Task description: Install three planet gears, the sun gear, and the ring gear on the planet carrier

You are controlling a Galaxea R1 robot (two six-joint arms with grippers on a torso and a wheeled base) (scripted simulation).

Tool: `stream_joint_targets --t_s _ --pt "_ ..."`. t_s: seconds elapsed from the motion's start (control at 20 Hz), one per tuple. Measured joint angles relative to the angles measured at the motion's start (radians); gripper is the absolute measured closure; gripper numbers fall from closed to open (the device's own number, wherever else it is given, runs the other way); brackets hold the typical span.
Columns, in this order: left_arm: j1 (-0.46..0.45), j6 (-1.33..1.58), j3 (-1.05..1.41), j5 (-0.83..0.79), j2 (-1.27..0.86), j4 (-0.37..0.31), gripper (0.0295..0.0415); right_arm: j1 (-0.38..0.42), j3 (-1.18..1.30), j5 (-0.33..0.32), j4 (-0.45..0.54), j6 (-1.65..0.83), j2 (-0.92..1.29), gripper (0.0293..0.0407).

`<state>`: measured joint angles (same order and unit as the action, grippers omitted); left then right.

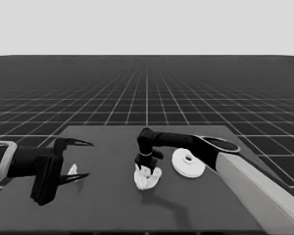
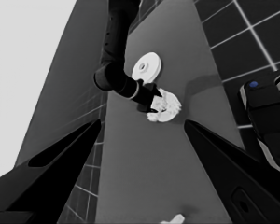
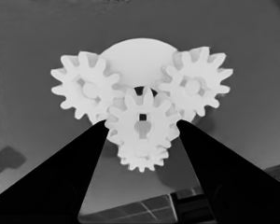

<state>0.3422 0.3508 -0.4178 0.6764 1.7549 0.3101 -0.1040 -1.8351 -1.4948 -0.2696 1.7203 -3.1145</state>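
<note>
At the table's middle lies the smaller round part [image 1: 156,175], the planet carrier [image 3: 136,58]. Three planet gears sit on it: one [image 3: 85,90], another [image 3: 194,85] and a third [image 3: 141,158] partly hidden. My right gripper [image 1: 146,166] hangs straight over them and is shut on the sun gear [image 3: 142,122], which is held just above the carrier's centre hole. The larger round part, the ring gear [image 1: 187,163], lies flat just right of the cluster [image 2: 165,106]. My left gripper [image 1: 88,159] waits open over the table's left end.
A thin white piece [image 1: 72,170] lies on the table by the left gripper's lower finger, not held; it also shows in the left wrist view [image 2: 175,218]. Dark machinery with blue lights [image 2: 266,121] stands past the table's edge.
</note>
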Motion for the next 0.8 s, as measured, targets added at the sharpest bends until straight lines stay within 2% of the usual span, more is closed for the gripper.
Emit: stream_joint_targets --t_s 0.8 --pt "0.000 0.000 0.000 0.000 0.000 0.000 0.0326 0.000 0.000 0.000 0.000 0.168 0.000 0.0391"
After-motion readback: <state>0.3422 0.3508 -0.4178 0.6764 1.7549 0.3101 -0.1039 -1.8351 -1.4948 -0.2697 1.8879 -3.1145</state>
